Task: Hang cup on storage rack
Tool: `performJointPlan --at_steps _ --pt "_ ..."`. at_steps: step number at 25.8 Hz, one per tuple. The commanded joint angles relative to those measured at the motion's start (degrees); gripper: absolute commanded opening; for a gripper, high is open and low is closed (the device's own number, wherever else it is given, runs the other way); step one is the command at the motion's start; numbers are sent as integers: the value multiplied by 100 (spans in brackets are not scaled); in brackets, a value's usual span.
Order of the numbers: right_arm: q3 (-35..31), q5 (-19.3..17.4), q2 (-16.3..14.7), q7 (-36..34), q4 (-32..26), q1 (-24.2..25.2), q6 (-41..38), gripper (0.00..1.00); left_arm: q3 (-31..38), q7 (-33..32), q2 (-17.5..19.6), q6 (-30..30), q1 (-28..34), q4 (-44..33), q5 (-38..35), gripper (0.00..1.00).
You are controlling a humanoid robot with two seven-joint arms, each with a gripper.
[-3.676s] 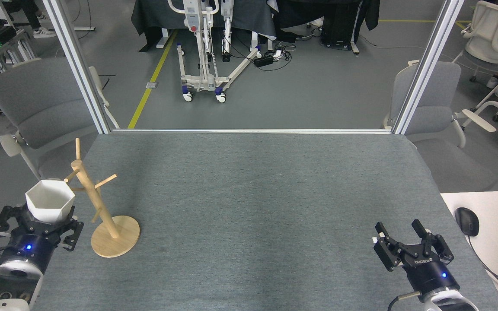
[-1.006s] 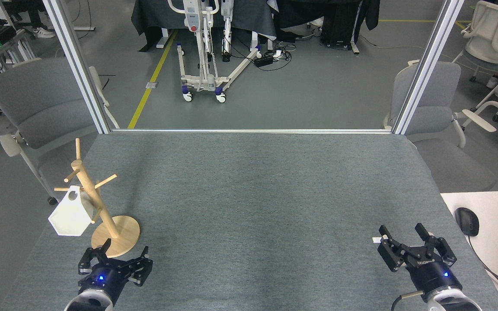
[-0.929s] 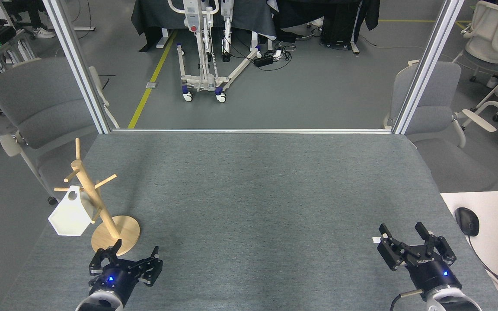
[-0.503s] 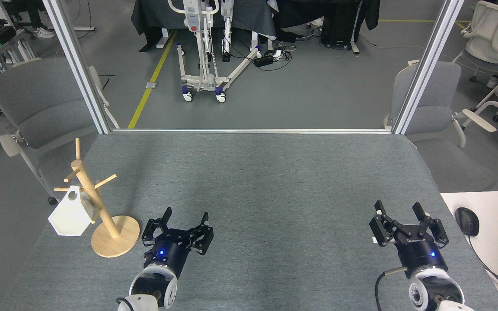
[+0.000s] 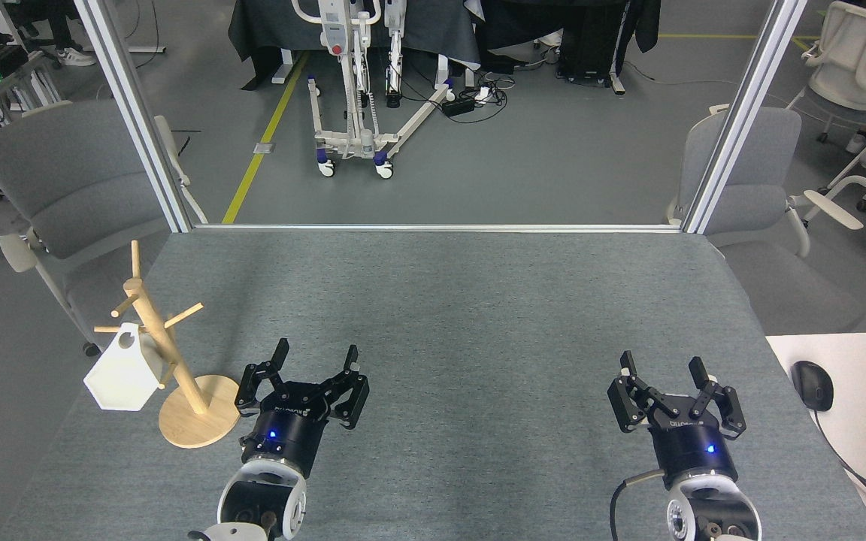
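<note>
Nearest the viewer, the left gripper (image 5: 316, 352), a black two-fingered claw with a blue light on its wrist, hovers over the grey felt-covered table (image 5: 463, 315) with its fingers spread wide and nothing between them. Across the table at about the same depth, the right gripper (image 5: 662, 366), of the same black build, is also spread and empty.

Just left of the left gripper stands the storage rack (image 5: 170, 361), a light wooden mug tree with a round disc base, a leaning post and thin pegs angled upward. The cup (image 5: 123, 370), plain white and faceted with a flat pierced handle tab, hangs by that tab from a low peg on the rack's left side, its body dangling just inside the table's left edge, clear of the surface.

The task looks done, so the risks are in what follows. The rack's base sits near the table edge and the cup's weight pulls outward, so a nudge from the left arm passing near the disc could tip the tree. The peg is thin and shallow; a jolt may slide the tab off and drop the cup onto the table.
</note>
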Motion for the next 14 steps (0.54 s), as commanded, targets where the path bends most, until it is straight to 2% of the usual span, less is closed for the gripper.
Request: performJointPlan --at_steps 1,4,8,14 --pt "15 18 186 0 -349 371 -21 100 17 1 -8 -9 59 -47 -5 99" --pt "15 9 134 0 -270 363 40 100 8 -7 -8 -9 68 -91 -5 99" --pt "32 -35 37 -18 -50 72 5 100 -1 -7 -8 -9 68 -91 -5 99" --pt "41 -43 81 -106 -15 -16 5 100 -1 -7 -8 -9 68 -91 -5 99"
